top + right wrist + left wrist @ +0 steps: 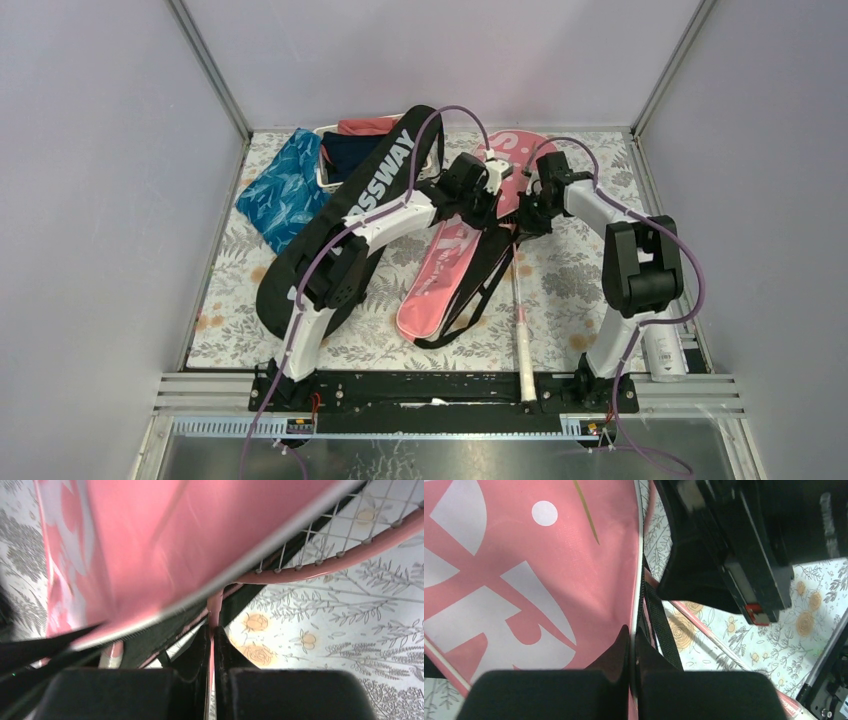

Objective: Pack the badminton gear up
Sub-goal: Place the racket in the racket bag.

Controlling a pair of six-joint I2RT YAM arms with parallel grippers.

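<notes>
Pink bag [440,280] on floral tablecloth [572,275]; grey walls [100,200].

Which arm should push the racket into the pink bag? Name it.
Probably right: the right gripper grips the racket by its shaft, while the left gripper pinches the pink bag at its edge.

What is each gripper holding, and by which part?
Left gripper: the pink bag, by its edge seam. Right gripper: the pink racket, by its shaft just below the head.
</notes>
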